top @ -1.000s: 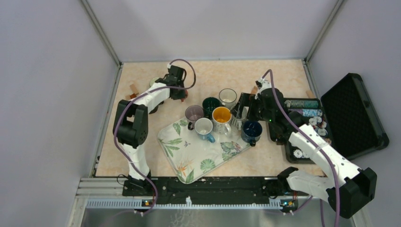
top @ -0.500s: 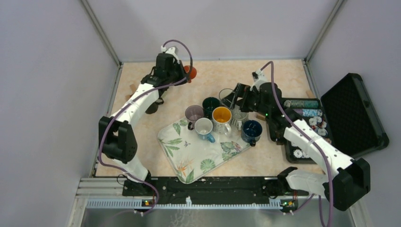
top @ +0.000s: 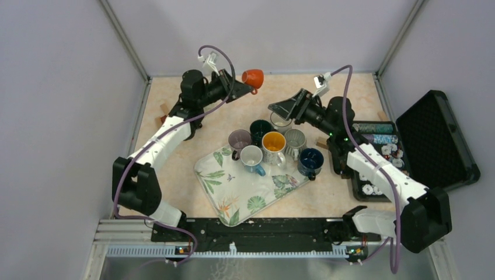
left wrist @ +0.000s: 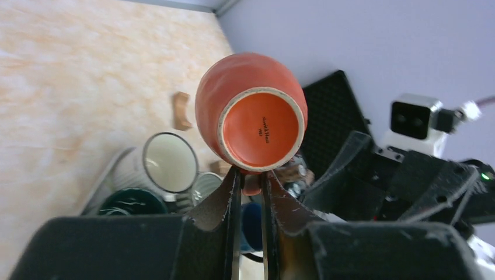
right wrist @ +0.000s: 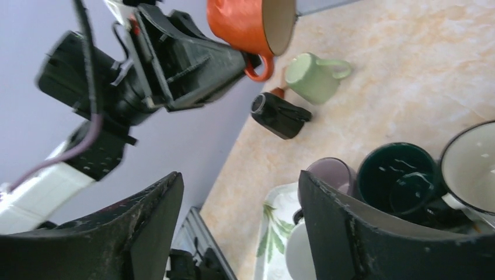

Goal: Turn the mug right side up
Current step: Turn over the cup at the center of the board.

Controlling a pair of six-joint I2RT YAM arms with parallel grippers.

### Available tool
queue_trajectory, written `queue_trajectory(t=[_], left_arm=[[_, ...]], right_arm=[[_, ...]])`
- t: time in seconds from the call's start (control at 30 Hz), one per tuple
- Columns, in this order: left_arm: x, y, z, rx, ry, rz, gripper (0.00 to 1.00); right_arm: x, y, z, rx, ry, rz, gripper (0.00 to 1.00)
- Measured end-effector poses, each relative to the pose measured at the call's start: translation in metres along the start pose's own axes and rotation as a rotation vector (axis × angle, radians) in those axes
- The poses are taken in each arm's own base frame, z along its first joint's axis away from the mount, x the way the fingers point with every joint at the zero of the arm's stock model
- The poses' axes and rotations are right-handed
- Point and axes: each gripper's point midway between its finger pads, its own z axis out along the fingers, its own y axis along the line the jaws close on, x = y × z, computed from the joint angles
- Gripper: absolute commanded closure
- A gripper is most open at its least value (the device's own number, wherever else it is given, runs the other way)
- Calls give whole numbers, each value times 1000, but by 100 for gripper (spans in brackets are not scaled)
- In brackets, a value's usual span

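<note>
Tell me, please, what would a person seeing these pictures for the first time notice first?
The orange mug stands out. The left tool holds it by its handle in the air, tipped on its side, over the far part of the table. Next comes the group of mugs crowded on and around the far end of the leaf-patterned tray, with the right tool hovering open near their far side.

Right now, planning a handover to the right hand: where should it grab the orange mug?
On the orange mug, probably the rim opposite the handle, approached from its mouth: it hangs sideways, handle pinched by the left hand, mouth showing to the right hand.
</note>
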Motion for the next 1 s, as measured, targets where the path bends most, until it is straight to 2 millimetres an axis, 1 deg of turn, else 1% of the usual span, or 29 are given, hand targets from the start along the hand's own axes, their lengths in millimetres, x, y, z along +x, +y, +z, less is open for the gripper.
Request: queue_trajectory(t=[0.03, 0.2, 0.33, 0.5, 0.8, 1.0], left_arm=[[5, -7, 0, 53, 9, -34, 100], [18, -24, -4, 192, 36, -142, 100], [20, -42, -9, 291, 52, -187, 100], [21, -62, -12, 381, 63, -199, 100], [31, -81, -14, 446, 98, -195, 100], [39, -80, -8, 456, 115, -204, 100]], right_arm=[[-3, 4, 1, -21, -9, 4, 34], [-8, 18, 8, -103, -24, 39, 45], [-7, 21, 13, -138, -17, 81, 46], [-7, 23, 18, -163, -11, 120, 47], [-11, 32, 19, -202, -24, 151, 53], [-14, 36, 19, -218, -30, 170, 58]])
